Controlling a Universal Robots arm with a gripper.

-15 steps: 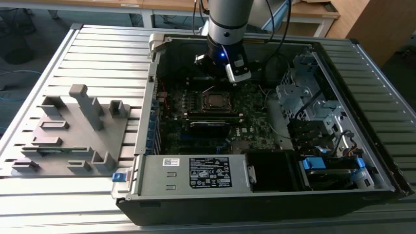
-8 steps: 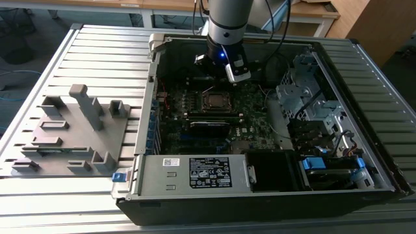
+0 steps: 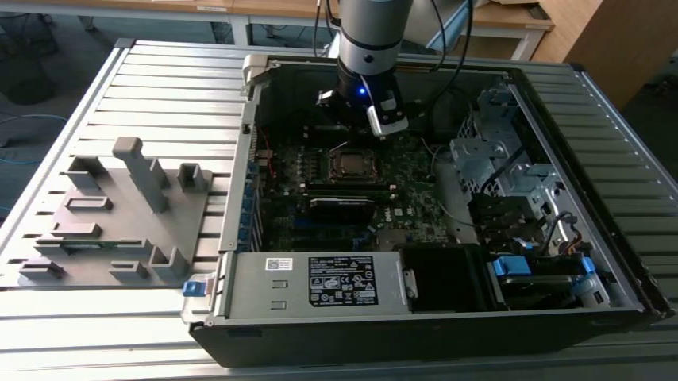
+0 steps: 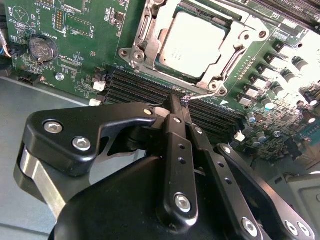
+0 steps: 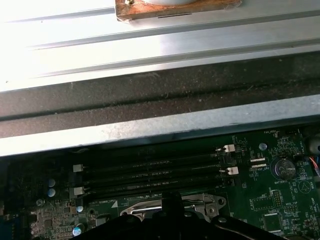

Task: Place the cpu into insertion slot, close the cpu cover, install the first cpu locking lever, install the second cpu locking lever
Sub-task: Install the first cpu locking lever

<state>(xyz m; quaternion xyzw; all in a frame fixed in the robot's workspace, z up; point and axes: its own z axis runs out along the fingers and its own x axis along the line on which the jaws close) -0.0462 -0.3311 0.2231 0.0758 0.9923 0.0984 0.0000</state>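
One cpu (image 4: 192, 44) sits in its motherboard (image 4: 80, 30) socket, one cpu cover (image 4: 149, 30) lowered around it; the single gripper (image 4: 179, 101), fingers pressed together, hangs just beside the socket edge, any hold unclear

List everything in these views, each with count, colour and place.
slatted table: one, silver, under everything.
fixture plate: one, grey, on the table, to the exterior view's left of the case.
computer case: one, black and grey, open, on the table.
motherboard: one, green, inside the case.
cpu: one, silver-grey, in its socket.
cpu cover: one, silver frame, flat around the cpu.
memory slots: several, black, beside the socket.
coin cell: one, silver, on the motherboard.
power supply: one, grey, labelled, at the case's near edge.
drive cage: one, grey, at the exterior view's right.
arm: one, silver-grey, above the case.
gripper: one, black, fingers together, at the socket's edge.
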